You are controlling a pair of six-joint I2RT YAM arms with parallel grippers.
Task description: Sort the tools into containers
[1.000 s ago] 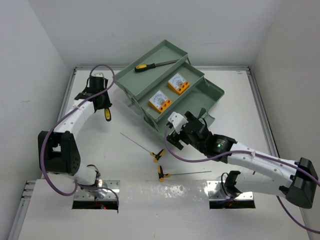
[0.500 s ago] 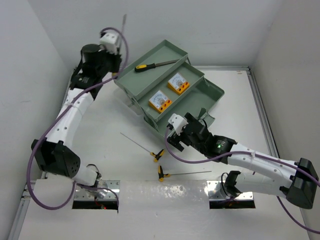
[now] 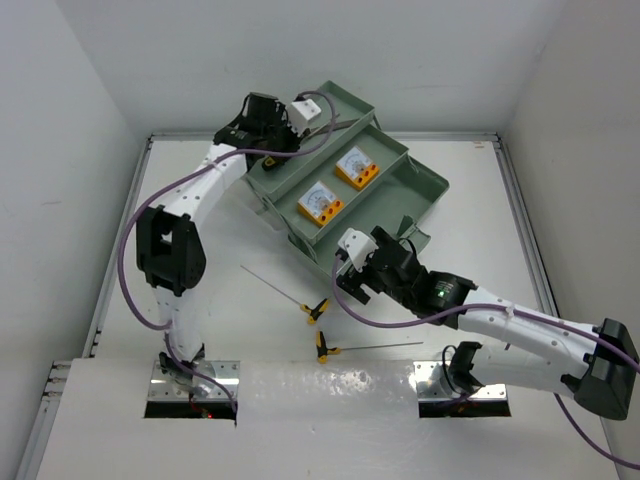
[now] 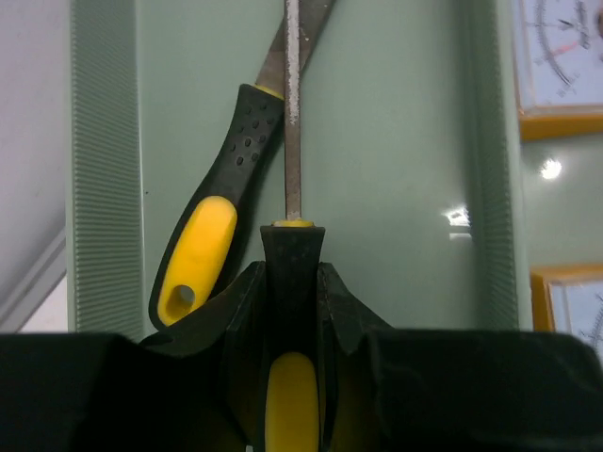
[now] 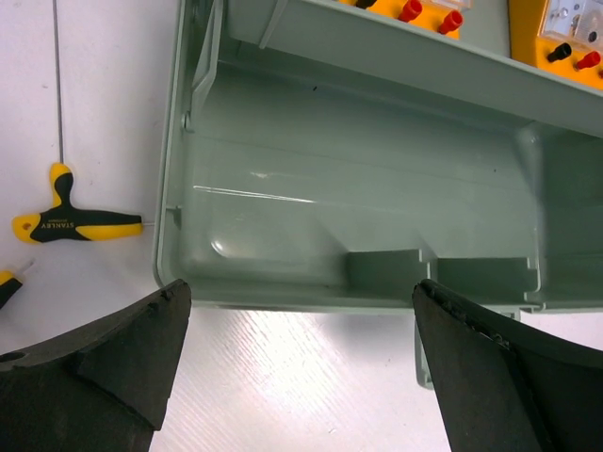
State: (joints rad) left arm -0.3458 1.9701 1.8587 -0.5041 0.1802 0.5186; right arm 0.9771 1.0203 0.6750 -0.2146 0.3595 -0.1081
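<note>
Over the top tray [image 4: 396,141], the left claw [image 4: 292,292] is squeezed tight on a file [image 4: 292,113], beside another file [image 4: 212,217]. The right claw [image 5: 297,372] is wide open, holding nothing.

Right claw [image 5: 300,301] jaws wide apart, one dark finger [image 5: 104,363] near left, the other near right. Just beyond them is the deep green tray [image 5: 377,179] of the toolbox, glossy floor, stepped block at its near right. A higher tray [image 5: 396,61] behind it holds two orange meters [image 5: 526,33], cut off by the frame, red and black knobs showing. Left of the deep tray, on the white surface [image 5: 104,113], lies a yellow-black T-handle key [image 5: 66,224], thin shaft pointing far. Bit of another yellow handle [image 5: 5,285] at the left edge.
</note>
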